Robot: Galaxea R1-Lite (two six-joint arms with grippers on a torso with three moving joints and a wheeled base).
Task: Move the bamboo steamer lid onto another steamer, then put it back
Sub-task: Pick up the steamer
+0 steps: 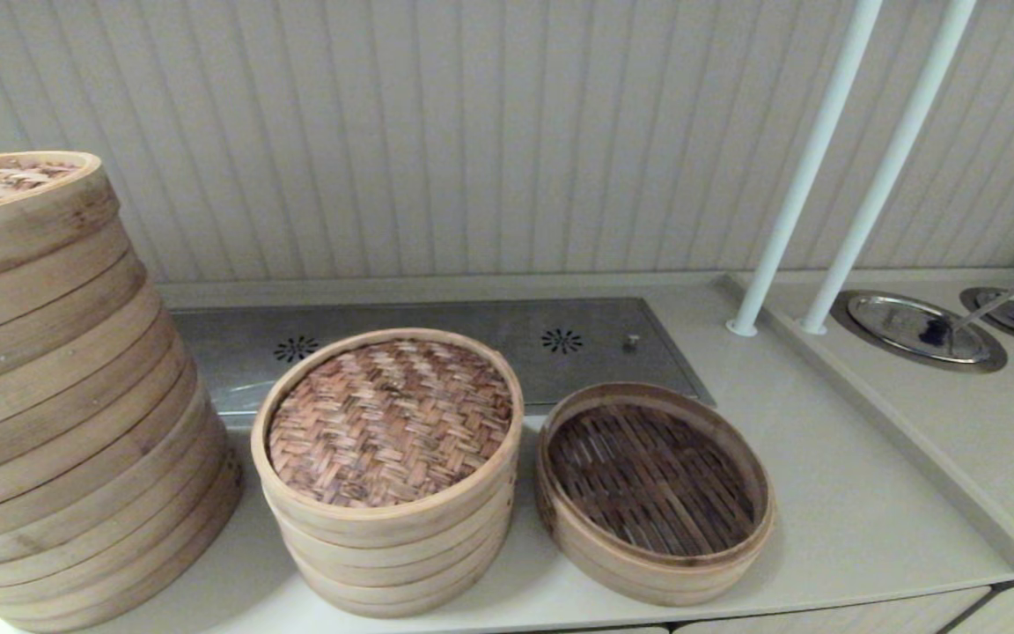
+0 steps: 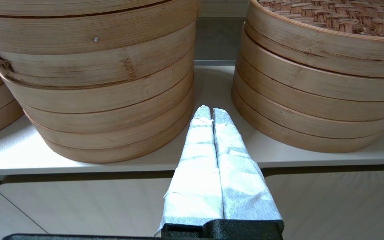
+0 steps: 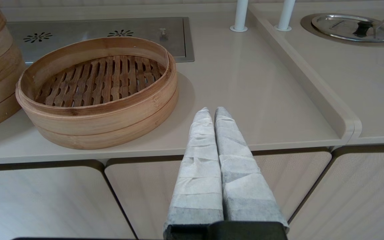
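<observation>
Sitting on the mid-height stack, the bamboo steamer lid (image 1: 390, 423) covers it; another steamer (image 1: 653, 489) just beside is empty. Both left end effector (image 2: 212, 111) and right end effector (image 3: 212, 111) hang clenched off the table (image 1: 850, 519) edge.

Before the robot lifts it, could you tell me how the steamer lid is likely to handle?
The lid looks like thin woven bamboo, so probably light and stiff. Its smooth rim band may slip in a pinch. It sits recessed atop the stacked steamer, so a sideways push would likely shove the stack.
</observation>
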